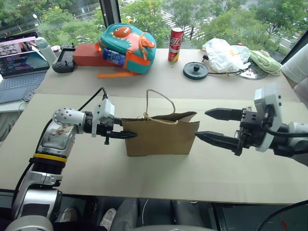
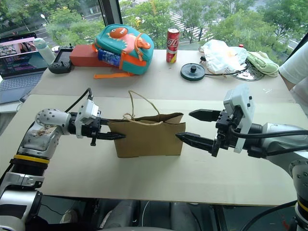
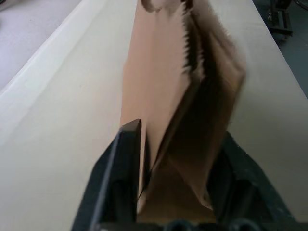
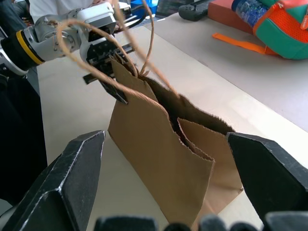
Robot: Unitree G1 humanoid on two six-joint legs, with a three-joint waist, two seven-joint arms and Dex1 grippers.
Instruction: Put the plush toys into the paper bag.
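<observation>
The brown paper bag point(image 1: 161, 137) stands upright in the middle of the table, its cord handles point(image 1: 161, 103) looping above the mouth. My left gripper point(image 1: 127, 130) is at the bag's left end, open, with one finger on each side of that end point(image 3: 163, 96). My right gripper point(image 1: 201, 124) is open wide at the bag's right end, and its fingers point(image 4: 72, 168) stand apart from the paper. The right wrist view looks into the dark mouth of the bag point(image 4: 168, 103). The plush toys are out of view.
Along the table's far side are a laptop point(image 1: 17, 67), a black controller point(image 1: 63, 66), a red-brown box point(image 1: 86, 55), a teal backpack point(image 1: 127, 48), a red can point(image 1: 175, 44), a black disc point(image 1: 195, 70) and a white plastic bag point(image 1: 224, 54). A person's sleeve point(image 1: 296, 67) shows at the right.
</observation>
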